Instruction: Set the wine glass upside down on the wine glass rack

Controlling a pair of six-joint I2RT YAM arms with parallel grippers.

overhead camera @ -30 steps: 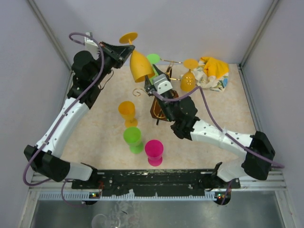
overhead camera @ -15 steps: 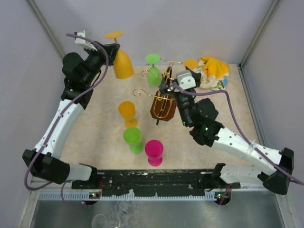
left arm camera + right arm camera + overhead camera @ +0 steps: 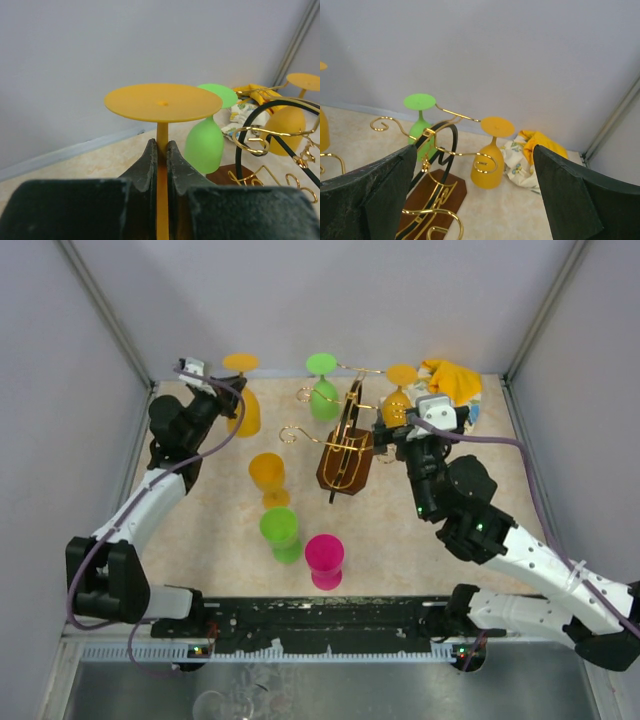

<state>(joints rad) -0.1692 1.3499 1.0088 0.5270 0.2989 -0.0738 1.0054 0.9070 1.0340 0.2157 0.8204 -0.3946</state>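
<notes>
The left gripper (image 3: 161, 150), pinching the glass (image 3: 163, 102) by its stem, has carried it upside down from beside the rack (image 3: 345, 445) to the far left corner, well apart from it. The right gripper (image 3: 395, 435) has spread wide and drawn back to the rack's right.

You have a crumpled yellow and white patterned cloth (image 3: 450, 390) in the upper right of the top view, bunched in the far corner of the beige marbled tabletop (image 3: 200, 530). Lower centre, three coloured glasses stand upright in a loose diagonal: an orange glass (image 3: 267, 473) furthest back, a green glass (image 3: 280, 528) just below it, and a pink glass (image 3: 324, 556) to its lower right, close together. Plain grey walls (image 3: 400, 300) close in the far side and both flanks
</notes>
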